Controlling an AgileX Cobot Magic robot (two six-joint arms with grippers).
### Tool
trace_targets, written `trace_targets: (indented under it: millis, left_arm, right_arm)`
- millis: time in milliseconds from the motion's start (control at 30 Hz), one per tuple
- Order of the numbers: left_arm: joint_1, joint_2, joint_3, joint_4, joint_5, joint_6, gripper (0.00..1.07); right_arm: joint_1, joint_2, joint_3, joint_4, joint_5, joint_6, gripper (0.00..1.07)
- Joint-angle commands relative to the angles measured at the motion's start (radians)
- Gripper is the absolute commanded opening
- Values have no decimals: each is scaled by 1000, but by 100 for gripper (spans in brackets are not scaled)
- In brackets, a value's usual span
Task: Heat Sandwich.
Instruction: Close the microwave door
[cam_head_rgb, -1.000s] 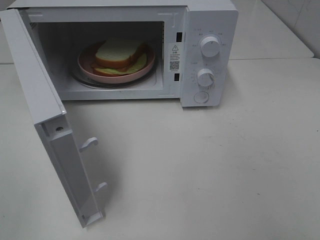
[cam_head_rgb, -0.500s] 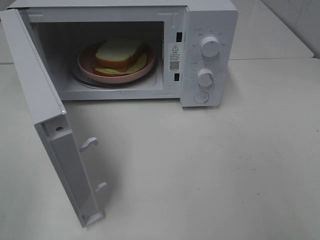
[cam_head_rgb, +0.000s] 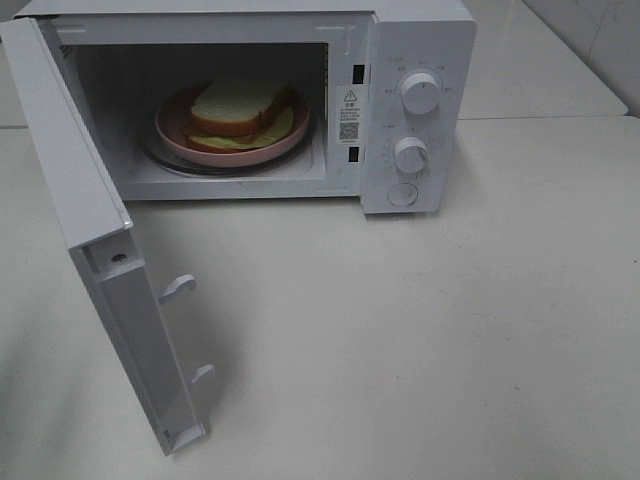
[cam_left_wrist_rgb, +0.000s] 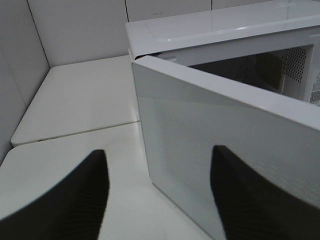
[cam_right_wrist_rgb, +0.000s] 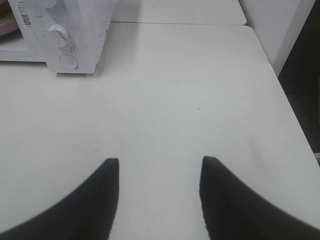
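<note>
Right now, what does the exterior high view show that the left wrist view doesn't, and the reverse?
Only exterior high: the sandwich on its pink plate inside the microwave, plus the two knobs. Only left wrist: the left gripper, jaws apart and empty, facing the door's outer side. Both: the microwave's open door and the white table.

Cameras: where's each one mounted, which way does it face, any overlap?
Exterior high: mounted high, looking down into the microwave's open front, sandwich on pink plate inside, door swung out; no arm in frame.
Left wrist: on the left arm, facing the door's outer face; left gripper in the foreground, jaws apart.
Right wrist: on the right arm, looking across the table toward the lower knob; right gripper in the foreground, jaws apart.
Shared: door in exterior and left wrist; lower knob in exterior and right wrist.
</note>
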Motion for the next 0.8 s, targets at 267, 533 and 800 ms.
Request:
trace_targets:
  millis: [267,533,800]
  left_arm:
    - [-8,399,4,5,-417,-41,13]
    - [-8,659,4,123,-685,-198,0]
    - [-8,884,2,298,-897,-203,0]
  right_arm:
    - [-2,-29,2,4,-4,-7,51]
    - [-2,-29,2,4,-4,-7,51]
    - [-2,-29,2,4,-4,-7,51]
